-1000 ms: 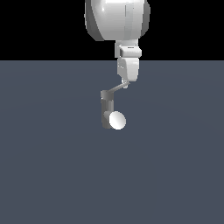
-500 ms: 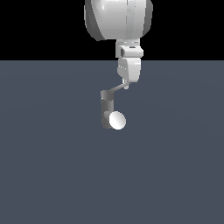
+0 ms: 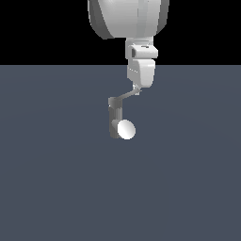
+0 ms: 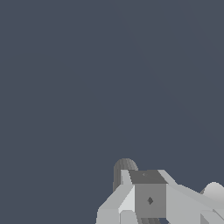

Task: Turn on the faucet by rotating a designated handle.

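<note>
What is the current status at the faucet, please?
Claw at handle tip, jaw state unclear. Faucet upright, spout toward camera. Nothing in the way.

A simulated test scene is shown, not a real room: a flat, featureless slate-grey floor (image 3: 56, 188) is met by a plain black backdrop at 12 o'clock. Only an untextured faucet (image 3: 116, 120) and a flat-shaded white robot arm (image 3: 127, 19) are rendered.
</note>
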